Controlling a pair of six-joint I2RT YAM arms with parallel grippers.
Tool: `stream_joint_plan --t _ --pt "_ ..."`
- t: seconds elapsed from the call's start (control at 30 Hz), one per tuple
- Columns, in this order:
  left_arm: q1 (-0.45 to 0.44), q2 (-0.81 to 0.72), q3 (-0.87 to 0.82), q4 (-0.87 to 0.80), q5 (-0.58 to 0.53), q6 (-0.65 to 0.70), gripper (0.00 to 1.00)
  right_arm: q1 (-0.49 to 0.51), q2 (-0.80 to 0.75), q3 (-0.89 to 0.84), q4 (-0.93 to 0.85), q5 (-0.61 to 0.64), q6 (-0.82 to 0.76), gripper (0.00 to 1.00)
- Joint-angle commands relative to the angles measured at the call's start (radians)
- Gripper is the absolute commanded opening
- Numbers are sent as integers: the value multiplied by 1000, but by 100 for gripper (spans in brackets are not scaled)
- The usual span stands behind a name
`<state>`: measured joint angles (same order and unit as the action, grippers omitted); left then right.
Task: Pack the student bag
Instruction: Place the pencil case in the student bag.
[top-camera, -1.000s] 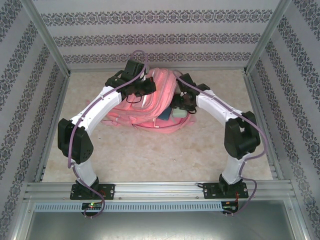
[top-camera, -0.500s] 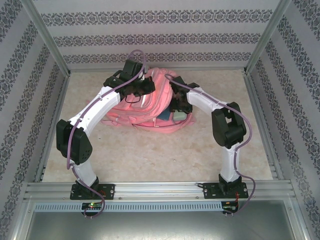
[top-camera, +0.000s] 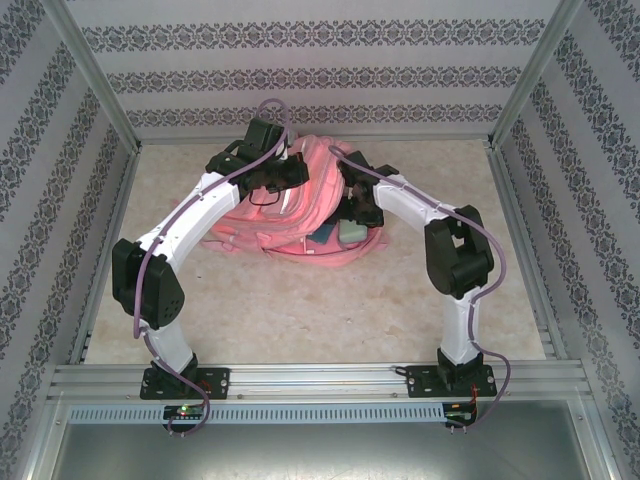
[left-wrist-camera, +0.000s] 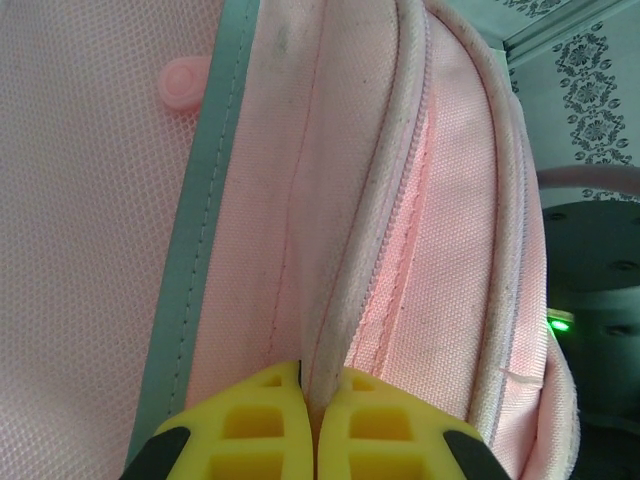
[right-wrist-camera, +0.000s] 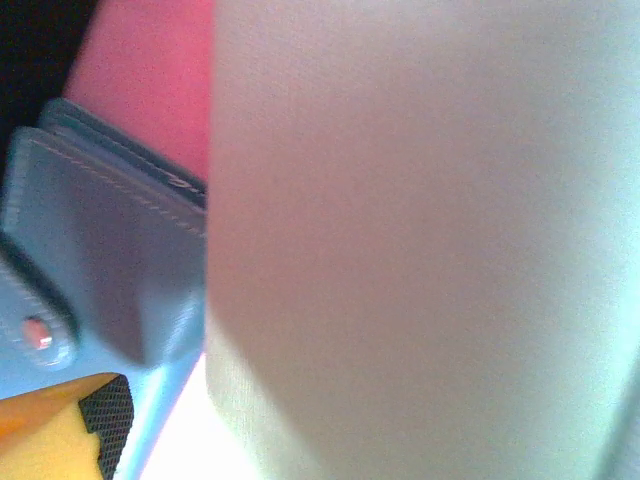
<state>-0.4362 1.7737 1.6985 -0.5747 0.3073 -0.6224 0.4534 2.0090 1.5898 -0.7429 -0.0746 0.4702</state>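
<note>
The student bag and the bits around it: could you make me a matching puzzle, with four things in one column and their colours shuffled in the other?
Things
1. student bag
2. pads of the left gripper
3. snap-fastened wallet
4. stripe sewn down the bag

Colours
A. yellow
B. blue-grey
C. pink
D. pale grey-green

Pairs: 1-C, 2-A, 3-B, 4-D
</note>
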Motion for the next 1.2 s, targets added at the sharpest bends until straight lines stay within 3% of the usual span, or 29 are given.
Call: stream_joint_plan --t 0.0,0.27,0.47,0.83,0.97,1.17 --pt "3 -51 15 78 35 -5 0 -27 -108 -38 13 -10 -16 98" --pt "3 -42 16 80 37 -8 0 -117 -214 -142 25 18 -41 97" --pt "2 -42 17 78 40 -11 0 -143 -161 -153 51 -4 -43 58" --pt "3 -54 0 83 41 -13 0 -132 -42 -108 57 -2 -46 41" --pt "3 -48 7 84 47 -16 0 -87 8 -40 13 24 -61 45" --pt "4 -57 2 73 38 -5 0 -78 -33 -36 2 72 -76 56"
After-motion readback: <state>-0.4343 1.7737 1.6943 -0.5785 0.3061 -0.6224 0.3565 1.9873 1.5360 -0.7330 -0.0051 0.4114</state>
